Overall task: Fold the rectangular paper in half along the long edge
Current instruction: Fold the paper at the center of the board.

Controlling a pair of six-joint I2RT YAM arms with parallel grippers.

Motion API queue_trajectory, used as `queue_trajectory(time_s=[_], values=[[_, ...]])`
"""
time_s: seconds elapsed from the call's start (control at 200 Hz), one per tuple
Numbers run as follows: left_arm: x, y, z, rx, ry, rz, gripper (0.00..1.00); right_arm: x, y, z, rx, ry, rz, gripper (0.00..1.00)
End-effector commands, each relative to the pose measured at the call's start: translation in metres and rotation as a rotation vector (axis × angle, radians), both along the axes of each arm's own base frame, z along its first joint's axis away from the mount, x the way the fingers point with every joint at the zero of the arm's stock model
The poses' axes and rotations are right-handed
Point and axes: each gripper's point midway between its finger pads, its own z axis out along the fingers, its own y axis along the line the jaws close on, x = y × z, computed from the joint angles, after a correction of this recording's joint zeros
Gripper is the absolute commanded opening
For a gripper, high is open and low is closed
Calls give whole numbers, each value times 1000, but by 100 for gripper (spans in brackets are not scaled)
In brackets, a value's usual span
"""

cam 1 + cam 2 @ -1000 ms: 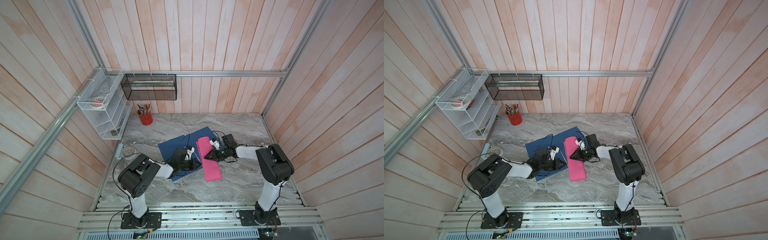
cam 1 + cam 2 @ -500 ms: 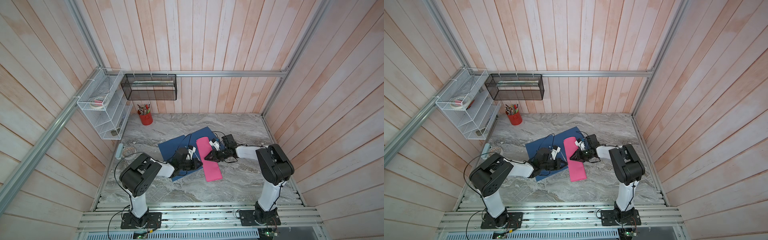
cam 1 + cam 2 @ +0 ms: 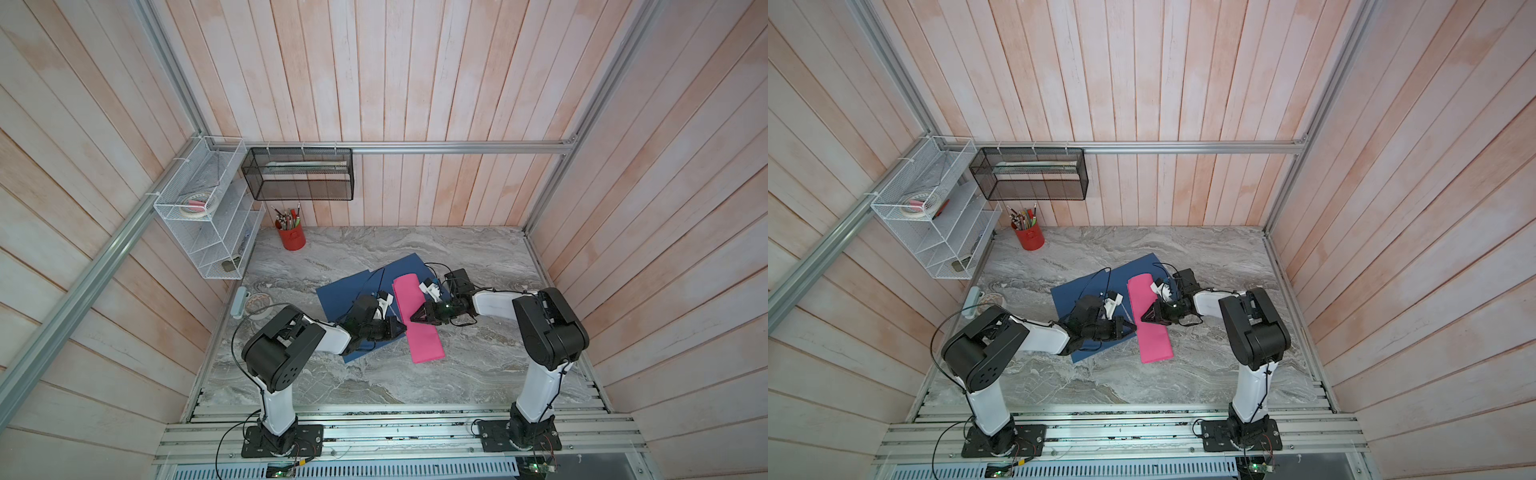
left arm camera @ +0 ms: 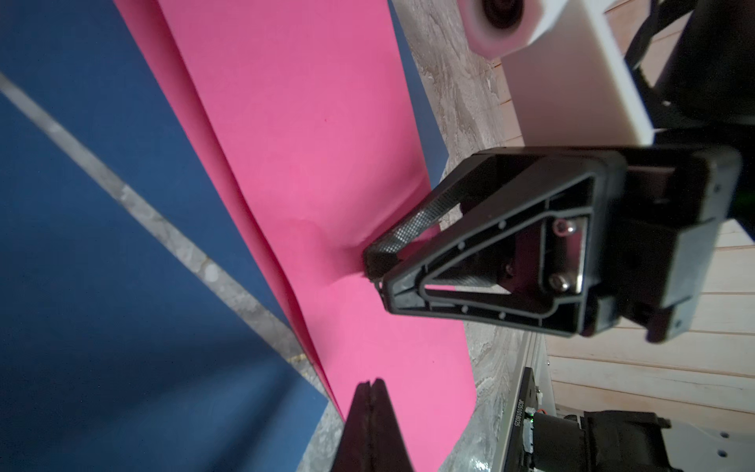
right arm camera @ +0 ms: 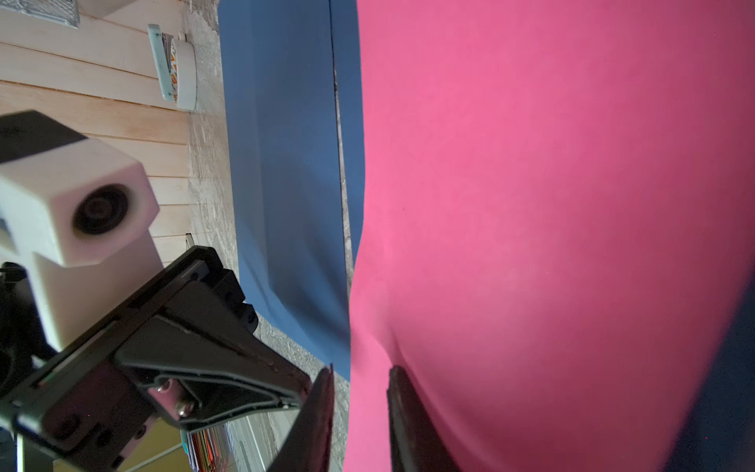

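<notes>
Left gripper (image 3: 403, 328): jaws pressed together and holding nothing, tips at the paper's (image 3: 424, 345) mat-side long edge.
Right gripper (image 3: 412, 319): jaws a narrow gap apart, tips pressing down on the paper, which dimples beneath them.
Change: the left gripper has edged across the mat (image 3: 340, 296) towards the paper. The right gripper and the paper are as before.
Paper: a pink strip in two layers, far half on the mat, near half off it on the table (image 3: 478, 365).
Long axis: runs from the mat's far corner towards the robot bases, near end angled slightly right.
</notes>
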Motion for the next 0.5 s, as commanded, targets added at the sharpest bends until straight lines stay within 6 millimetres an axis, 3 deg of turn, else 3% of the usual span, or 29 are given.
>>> queue_trajectory(time_s=[0.0, 0.495], values=[[0, -6, 0, -2, -2, -22, 0, 0, 1, -1, 6, 10, 20, 26], [1, -9, -4, 5, 4, -26, 0, -1, 0, -10, -6, 26, 33, 26]])
